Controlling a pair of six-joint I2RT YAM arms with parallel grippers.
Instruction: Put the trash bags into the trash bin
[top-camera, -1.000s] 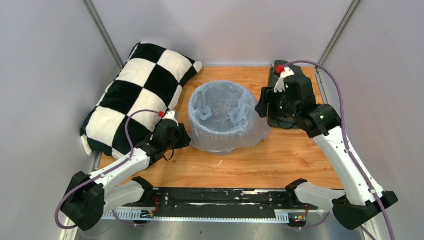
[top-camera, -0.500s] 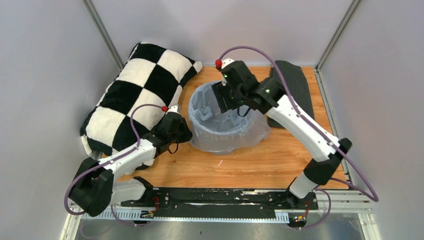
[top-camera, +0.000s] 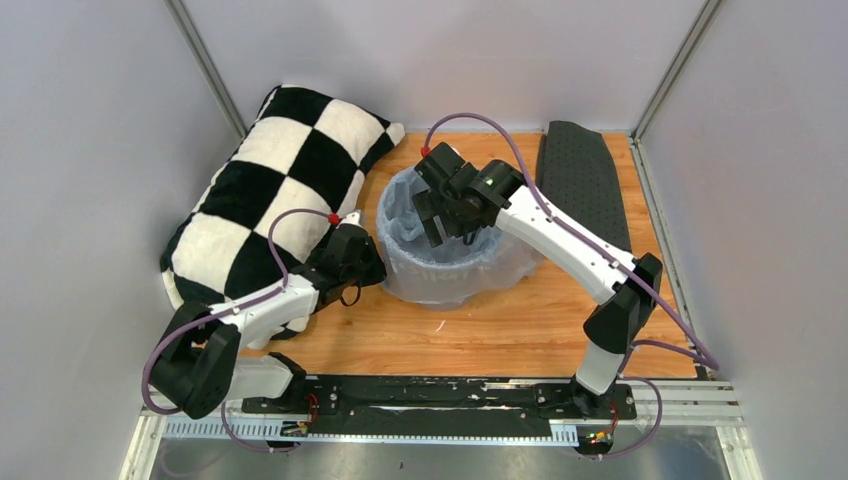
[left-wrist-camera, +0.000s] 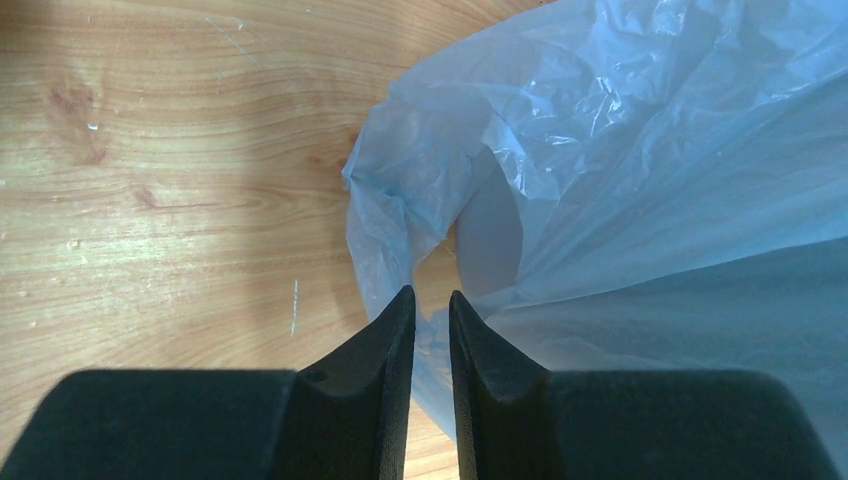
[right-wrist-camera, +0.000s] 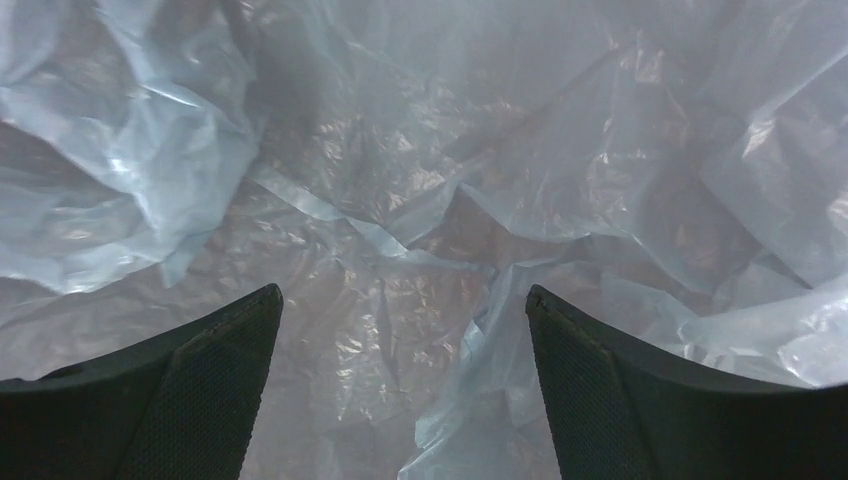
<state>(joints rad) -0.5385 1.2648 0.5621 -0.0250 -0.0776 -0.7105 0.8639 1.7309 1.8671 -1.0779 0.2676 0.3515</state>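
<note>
Right gripper (right-wrist-camera: 402, 291) hangs spread wide over the bin (top-camera: 440, 278), aimed into the bag (top-camera: 400, 215), which already lines the bin with loose film draped down its outside. Left gripper (left-wrist-camera: 431, 300), fingers almost together, sits at the bin's left side against that film; whether it pinches any I cannot tell. Seating the liner seems the step: next, press film down toward the bin's floor.

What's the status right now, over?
Left gripper nearly shut at edge of trash bag. Right gripper open, in trash bin mouth. Bag lines bin, skirt outside. Nothing blocking.
</note>
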